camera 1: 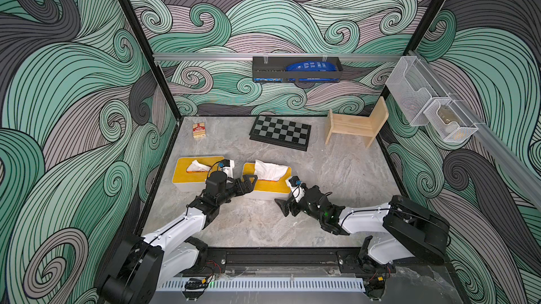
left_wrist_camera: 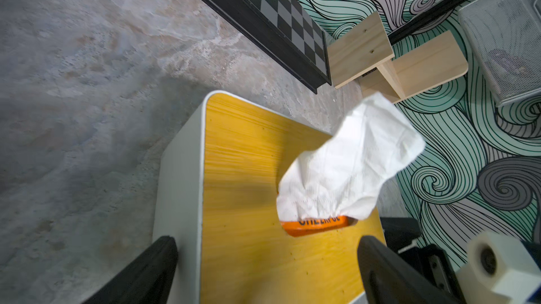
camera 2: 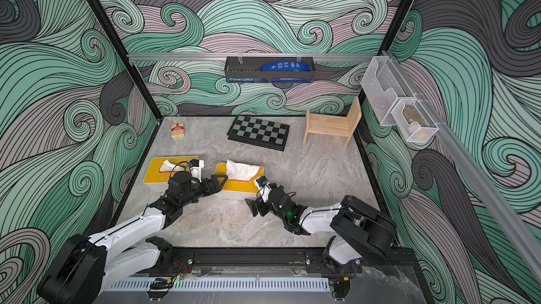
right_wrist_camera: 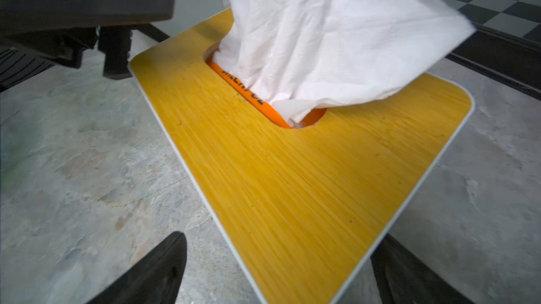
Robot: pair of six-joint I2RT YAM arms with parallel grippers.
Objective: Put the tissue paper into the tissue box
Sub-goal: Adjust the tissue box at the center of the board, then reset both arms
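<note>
A white tissue box (camera 1: 269,189) with a yellow wooden lid sits mid-table, and white tissue paper (camera 1: 270,169) stands up out of its orange-rimmed slot. A second like box (camera 1: 187,170), also with tissue (camera 1: 197,166) poking out, lies to its left. My left gripper (camera 1: 249,184) hovers open over the middle box's left end, its jaws straddling the lid (left_wrist_camera: 243,156) short of the tissue (left_wrist_camera: 348,164). My right gripper (camera 1: 282,207) is open and empty at the box's front right corner, its fingers low on either side of it, facing the tissue (right_wrist_camera: 322,30).
A folded chessboard (camera 1: 280,132) lies at the back centre and a small wooden chair (camera 1: 355,123) at the back right. A card pack (camera 1: 199,130) is at the back left. A black shelf (camera 1: 295,69) and mesh baskets (camera 1: 421,103) hang on the walls.
</note>
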